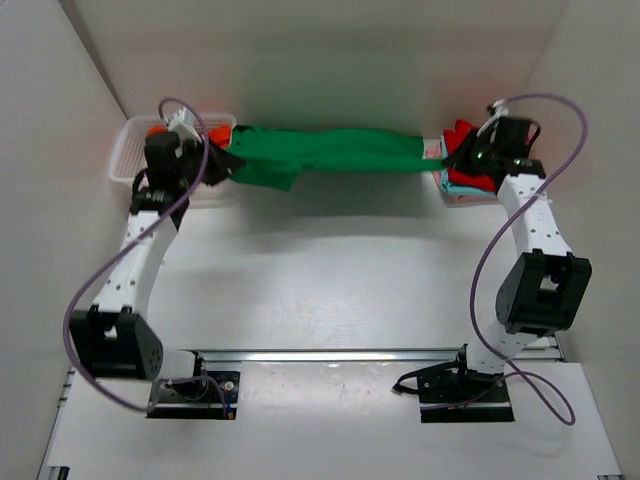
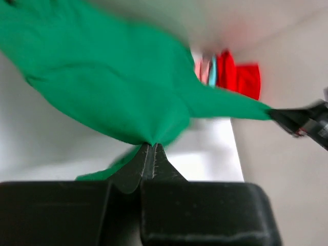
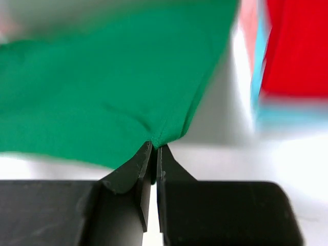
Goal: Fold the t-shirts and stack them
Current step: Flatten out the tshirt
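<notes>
While both arms reach to the far edge of the bench [image 1: 330, 300], the green shirt [image 1: 330, 150] hangs stretched between them. Top view: it forms a long band across 12 o'clock, running from roughly 10 to 2. The band is wider and more folded toward its 10 o'clock end and narrow toward 2. Its shadow falls on the bench just on the near side.

Left pincer [image 1: 215, 165]: at 10 o'clock, clamped tight on the shirt's left end. Its wrist view shows the two fingertips pressed together with cloth gathered to a point between them. The rest of the shirt spreads away above.

Right pincer [image 1: 452, 155]: at 2 o'clock, likewise closed on the shirt's right end. Its wrist view shows the fingers all but touching, with a pinch of green hem caught at the tips. The left wrist view also catches this pincer at 3 o'clock, with the cloth pulled to a thin tip at it.

Basket [image 1: 130, 155]: white mesh, at 10 o'clock, just behind and beside the left pincer. An orange shirt [image 1: 218, 134] shows in it.

Stack at 2 o'clock, right by the right pincer: red shirt [image 1: 461, 130] on top, pink shirt [image 1: 432, 148] showing at its left edge, blue shirt [image 1: 468, 186] showing at the near edge.
</notes>
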`<state>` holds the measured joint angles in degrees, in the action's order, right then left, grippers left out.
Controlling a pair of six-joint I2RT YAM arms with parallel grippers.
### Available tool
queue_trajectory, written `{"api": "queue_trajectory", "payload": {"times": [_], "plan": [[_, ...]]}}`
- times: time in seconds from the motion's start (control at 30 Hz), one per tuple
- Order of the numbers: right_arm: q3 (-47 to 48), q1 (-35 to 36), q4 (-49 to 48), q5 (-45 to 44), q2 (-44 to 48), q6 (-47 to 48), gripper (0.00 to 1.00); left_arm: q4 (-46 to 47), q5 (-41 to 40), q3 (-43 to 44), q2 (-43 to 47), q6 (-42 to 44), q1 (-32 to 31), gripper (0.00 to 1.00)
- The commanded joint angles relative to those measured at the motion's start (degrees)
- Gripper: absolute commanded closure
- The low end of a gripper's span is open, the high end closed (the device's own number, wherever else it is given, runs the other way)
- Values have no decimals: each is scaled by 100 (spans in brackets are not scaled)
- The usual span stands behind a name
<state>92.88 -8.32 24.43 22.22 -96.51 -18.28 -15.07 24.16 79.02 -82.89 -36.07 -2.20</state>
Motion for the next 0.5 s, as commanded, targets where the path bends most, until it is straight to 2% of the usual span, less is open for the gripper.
{"api": "queue_trajectory", "payload": {"times": [0.0, 0.17, 0.27, 0.37, 0.47], "plan": [[-1340, 207, -87, -270, 781, 299, 100, 294, -156, -1396, 963, 109, -219, 100], [-4096, 743, -70, -806, 2519, 151, 100, -188, -508, -3827, 2619, -21, -799, 100], [-5312, 928, -131, -754, 3241, -148, 100, -146, -457, -5164, 3463, -373, -827, 100], [-6104, 902, -96, -649, 3690, -272, 100, -276, -298, -6054, 4096, -471, -765, 100], [-6387, 849, -61, -630, 3876, -298, 100, -444, -350, -6337, 4439, -532, -835, 100]]}}
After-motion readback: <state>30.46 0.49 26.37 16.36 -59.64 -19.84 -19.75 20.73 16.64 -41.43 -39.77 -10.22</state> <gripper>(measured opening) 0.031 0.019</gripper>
